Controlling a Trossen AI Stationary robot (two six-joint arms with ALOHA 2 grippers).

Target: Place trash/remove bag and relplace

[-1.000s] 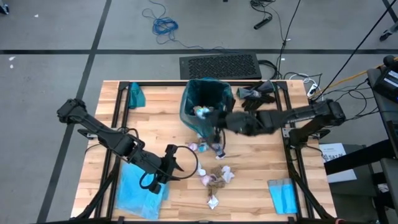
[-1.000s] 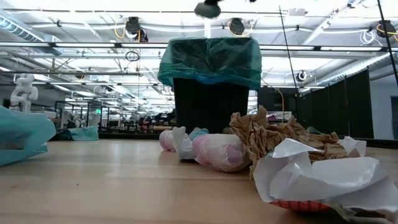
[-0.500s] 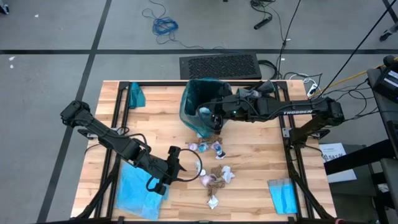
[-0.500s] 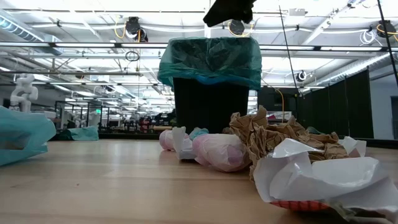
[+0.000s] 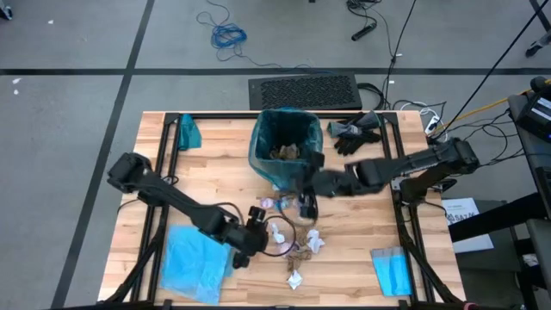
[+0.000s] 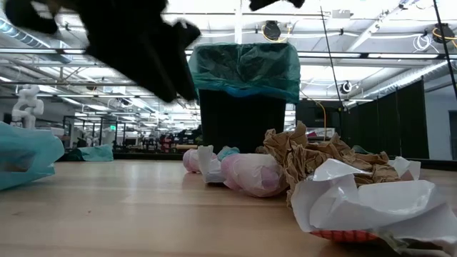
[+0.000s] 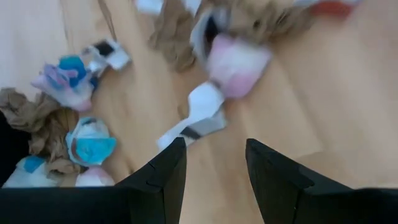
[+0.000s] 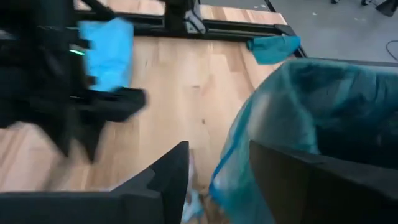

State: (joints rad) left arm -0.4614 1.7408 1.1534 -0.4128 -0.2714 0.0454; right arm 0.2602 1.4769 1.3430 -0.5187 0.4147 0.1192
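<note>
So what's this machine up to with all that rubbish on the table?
Two robot arms are tidying crumpled scraps off a wooden table into a small bin lined with a teal bag. The right pincer sits just in front of the bin, open and empty, with some paper already lying inside the bin. The left pincer is open over the pile of wrappers and brown paper, nothing picked up yet. A light blue bag lies flat at the table's near left corner.

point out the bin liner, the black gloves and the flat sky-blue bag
bin liner [image 5: 261, 148], high view, left outer fold
black gloves [image 5: 355, 133], high view, middle of the pile
sky-blue bag [image 5: 191, 262], high view, centre of the sheet
</note>
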